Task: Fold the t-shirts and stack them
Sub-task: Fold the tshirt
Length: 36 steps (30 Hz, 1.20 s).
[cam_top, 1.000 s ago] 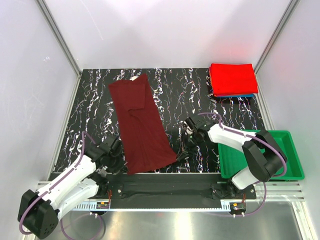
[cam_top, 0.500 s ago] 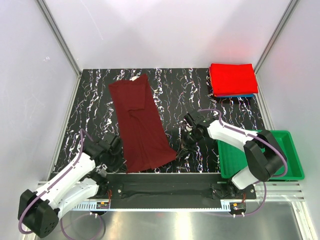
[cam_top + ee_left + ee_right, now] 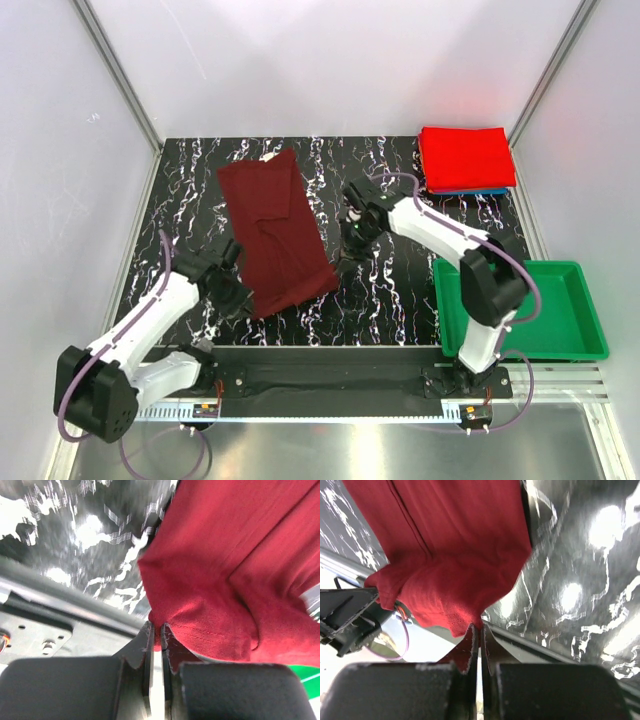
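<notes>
The plain dark maroon cloth t-shirt (image 3: pixel 272 235) looks redder up close. The bright red folded cloth t-shirt (image 3: pixel 465 157) tops a thin blue cloth edge (image 3: pixel 482 191). My counter (image 3: pixel 390 295) is black, streaked white like marble. The rectangular green plastic tray (image 3: pixel 560 315) is unpatterned.

Bright, even light; wrist views blurred, glary.

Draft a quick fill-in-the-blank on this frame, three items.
The left claw and right claw both grip a shirt coloured ____.
The folded red shirt tops the stack at the far ____.
The tray at the near right is coloured ____.
Missing words: maroon; right; green.
</notes>
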Available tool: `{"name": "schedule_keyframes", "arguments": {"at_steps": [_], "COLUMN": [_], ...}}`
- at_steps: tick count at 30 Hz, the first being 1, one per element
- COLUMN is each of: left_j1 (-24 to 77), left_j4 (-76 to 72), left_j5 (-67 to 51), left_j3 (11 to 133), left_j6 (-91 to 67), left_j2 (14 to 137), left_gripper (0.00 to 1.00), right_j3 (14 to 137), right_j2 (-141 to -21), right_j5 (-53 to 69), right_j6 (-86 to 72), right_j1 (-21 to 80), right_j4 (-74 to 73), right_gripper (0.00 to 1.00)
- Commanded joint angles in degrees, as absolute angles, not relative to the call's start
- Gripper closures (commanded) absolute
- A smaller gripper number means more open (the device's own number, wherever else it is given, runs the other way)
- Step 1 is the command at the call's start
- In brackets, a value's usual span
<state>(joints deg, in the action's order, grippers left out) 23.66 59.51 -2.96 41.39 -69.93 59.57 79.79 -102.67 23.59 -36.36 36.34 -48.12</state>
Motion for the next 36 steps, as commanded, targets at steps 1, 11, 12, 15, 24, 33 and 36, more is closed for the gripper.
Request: {"name": "schedule_keyframes", "arguments": {"at_steps": [1,11,12,15,24,33,36], "left_j1": [18.3,5.3,4.7,2.5,0.1,-2.4,-2.5], "left_j4": [56.2,50.4,50.0,49.1,48.1,45.8,44.2], "left_j5": [-2.1,-7.7,-8.1,-9.6,-10.2,-10.2,-11.2], "left_j3": [46.9,60.0,61.9,66.3,76.3,77.2,78.3], "left_j6": [-65.1,-50.9,-50.5,-49.1,-45.2,-44.2,-43.3], "left_j2": [61.7,80.3,83.1,88.0,98.5,101.2,102.5], "left_gripper": [1.0,1.0,1.0,1.0,1.0,1.0,1.0], "right_j3": [88.1,115.9,118.0,125.4,132.7,135.1,136.1], "right_j2": [-107.3,-125.1,-127.8,-132.1,-140.0,-143.1,-144.1], "right_j5": [20.0,19.3,19.8,21.2,30.6,35.1,34.8], "right_j6": [-33.1,-32.2,-32.1,-31.8,-33.9,-35.9,-37.2], "right_j1": [36.3,33.3,32.4,31.2,28.3,28.1,28.0], "right_j4": [-52.7,-61.2,-61.4,-61.6,-56.3,-48.6,-47.5], "right_gripper": [1.0,1.0,1.0,1.0,0.98,0.98,0.99]}}
